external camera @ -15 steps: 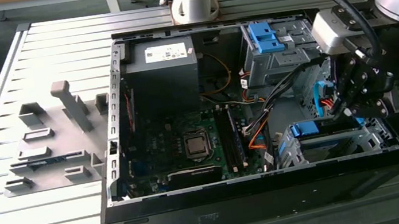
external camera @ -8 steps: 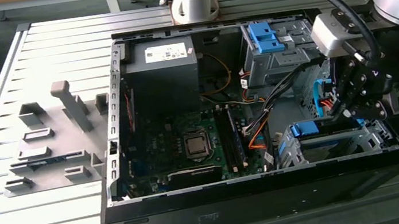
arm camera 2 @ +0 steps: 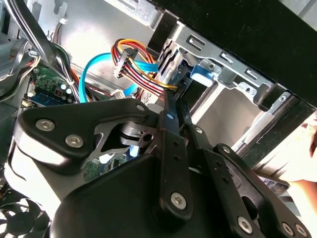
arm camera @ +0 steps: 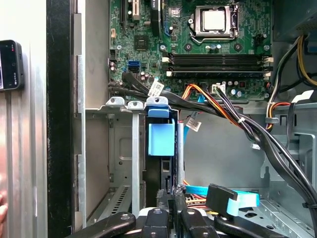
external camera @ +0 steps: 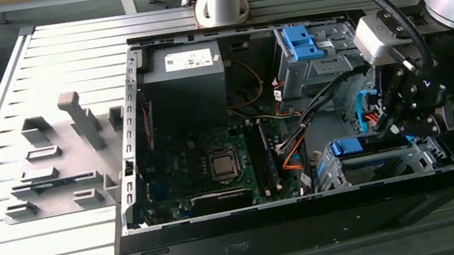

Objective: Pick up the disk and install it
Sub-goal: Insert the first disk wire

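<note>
The disk stands on edge in a slot of the metal drive cage at the near corner of the open computer case, on the exterior view's right. Its blue plastic frame and dark edge face the first wrist view; a blue tab of it shows in the second wrist view. My gripper hangs right over that slot. The fingers lie close together, shut, with the tips at the disk's outer edge. Whether they pinch the disk is hidden.
Orange and black cable bundles and a light blue data cable run beside the cage. The motherboard, a black box with a white sticker and a second blue bracket fill the case. A grey fixture plate lies outside. A hand is near the case wall.
</note>
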### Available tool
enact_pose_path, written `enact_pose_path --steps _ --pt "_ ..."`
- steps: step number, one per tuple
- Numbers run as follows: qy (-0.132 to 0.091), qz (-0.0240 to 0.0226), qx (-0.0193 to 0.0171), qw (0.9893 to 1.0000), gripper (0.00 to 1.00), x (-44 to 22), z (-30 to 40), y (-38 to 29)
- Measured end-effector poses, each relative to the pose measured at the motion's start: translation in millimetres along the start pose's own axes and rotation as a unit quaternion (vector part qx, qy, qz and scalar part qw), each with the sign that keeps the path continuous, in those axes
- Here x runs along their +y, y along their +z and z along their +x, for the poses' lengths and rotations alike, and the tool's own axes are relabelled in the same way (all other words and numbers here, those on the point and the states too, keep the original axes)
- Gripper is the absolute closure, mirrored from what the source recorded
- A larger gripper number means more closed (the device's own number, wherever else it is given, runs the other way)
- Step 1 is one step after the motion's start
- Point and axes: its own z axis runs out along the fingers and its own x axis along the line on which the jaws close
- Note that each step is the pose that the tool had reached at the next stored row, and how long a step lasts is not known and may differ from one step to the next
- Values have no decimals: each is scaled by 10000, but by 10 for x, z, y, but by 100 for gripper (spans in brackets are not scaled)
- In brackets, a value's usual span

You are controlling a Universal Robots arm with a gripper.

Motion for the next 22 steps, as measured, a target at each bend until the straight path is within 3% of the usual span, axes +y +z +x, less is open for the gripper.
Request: enact_pose_path --steps 2,3,7,10,13,22 --pt "0 0 -2 10000 83 0 1 -36" --pt "0 0 -1 10000 76 0 1 -61" --pt "0 0 -3 10000 76 -1 2 -149" --pt "0 0 -5 10000 78 0 2 -153" --pt "0 0 -3 10000 89 0 3 -156" --pt "0 0 -4 10000 89 0 3 -160"
